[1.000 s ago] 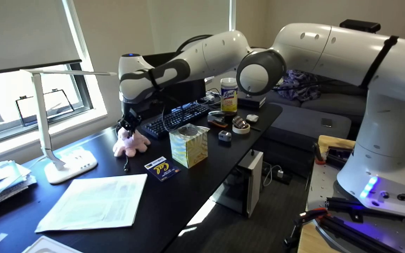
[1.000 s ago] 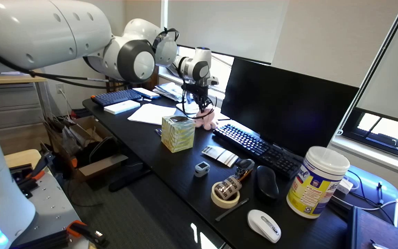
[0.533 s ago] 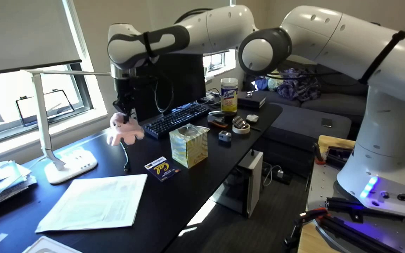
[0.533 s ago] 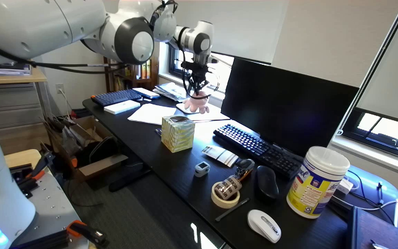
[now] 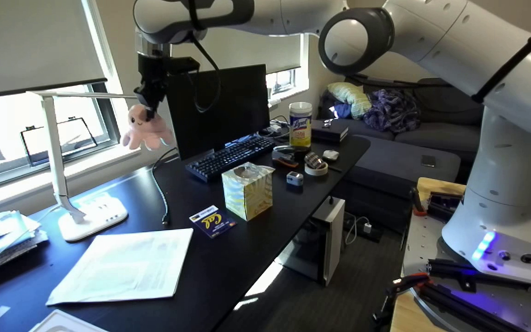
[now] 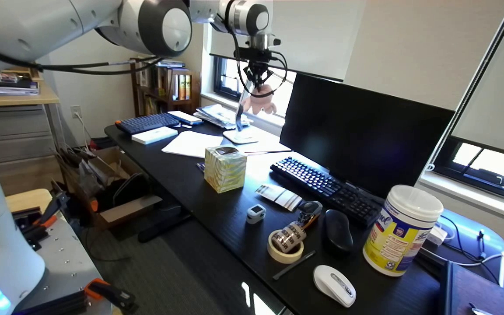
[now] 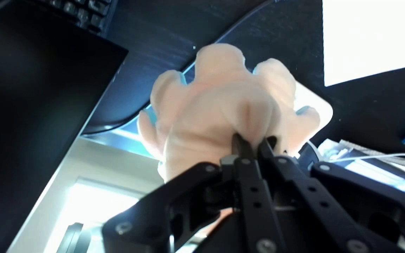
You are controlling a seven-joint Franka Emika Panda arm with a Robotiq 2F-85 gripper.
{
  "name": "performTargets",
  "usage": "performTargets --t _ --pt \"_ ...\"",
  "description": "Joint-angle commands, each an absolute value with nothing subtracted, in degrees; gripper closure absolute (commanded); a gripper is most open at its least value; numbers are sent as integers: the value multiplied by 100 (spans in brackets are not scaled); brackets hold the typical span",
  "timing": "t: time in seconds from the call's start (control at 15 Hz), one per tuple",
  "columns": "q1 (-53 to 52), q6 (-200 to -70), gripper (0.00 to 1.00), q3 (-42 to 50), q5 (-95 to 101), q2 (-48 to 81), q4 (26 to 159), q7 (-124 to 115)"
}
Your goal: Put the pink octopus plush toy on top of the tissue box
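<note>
At the left of an exterior view I see the desk lamp [image 5: 54, 152], then the pink octopus plush toy [image 5: 144, 131] in the air, well above the surface [image 5: 215, 263], with my end effector [image 7: 254, 142] pinched narrow on a fold of its head in the wrist view, though how firm that pinch is I can't tell. Further right, the tissue box [image 5: 248, 191] stands on the surface, no toy on it yet. I judge grasp and lift done; carrying across, lowering and letting go are left.

I see a pink octopus plush [image 5: 147, 132], a tissue box [image 5: 248, 194] streaked yellow, a navy Cal card [image 5: 213, 222] lettered gold.
</note>
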State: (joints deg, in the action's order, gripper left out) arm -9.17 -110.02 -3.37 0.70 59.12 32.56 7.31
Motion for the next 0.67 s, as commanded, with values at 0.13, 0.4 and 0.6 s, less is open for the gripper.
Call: performTargets --t 0.13,0.4,0.6 --pt "-928 -11163 94 -337 71 5859 3260 751" --pt "-928 -11196 97 -335 71 5859 3292 758" --pt "-1232 -11303 97 -150 507 5764 3590 1102"
